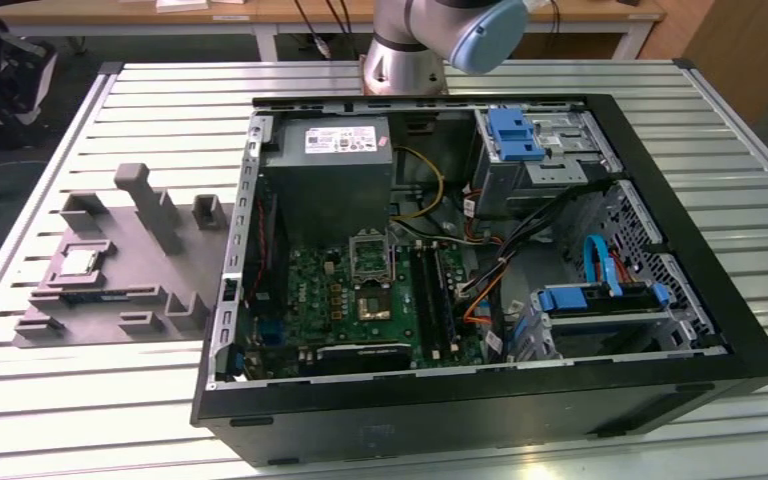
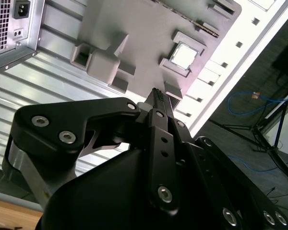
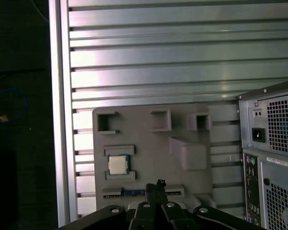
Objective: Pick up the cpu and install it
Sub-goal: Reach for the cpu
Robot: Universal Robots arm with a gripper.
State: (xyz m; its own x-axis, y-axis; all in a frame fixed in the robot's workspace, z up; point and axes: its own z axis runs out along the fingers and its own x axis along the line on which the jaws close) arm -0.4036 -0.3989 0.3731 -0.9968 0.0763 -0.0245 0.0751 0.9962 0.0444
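Observation:
The cpu (image 1: 80, 262), a small silvery square chip, lies flat in a recess of the grey plastic tray (image 1: 117, 240) on the exterior view's left, beside the open computer case (image 1: 464, 260). Both wrist views look down on the tray. In the first wrist view the cpu (image 3: 118, 165) lies a short way from my gripper (image 3: 157, 185). In the second wrist view the cpu (image 2: 185, 55) lies past the tips of my gripper (image 2: 158, 93). The fingers are closed together with nothing between them, high above the tray and clear of the chip.
The green motherboard (image 1: 357, 290) lies inside the case with a metal-framed socket (image 1: 371, 258) near its middle. A grey power supply (image 1: 333, 160), cables and blue drive brackets (image 1: 514, 133) crowd the case. Upright blocks (image 1: 151, 205) rise from the tray. The arm's base (image 1: 411, 55) stands behind the case.

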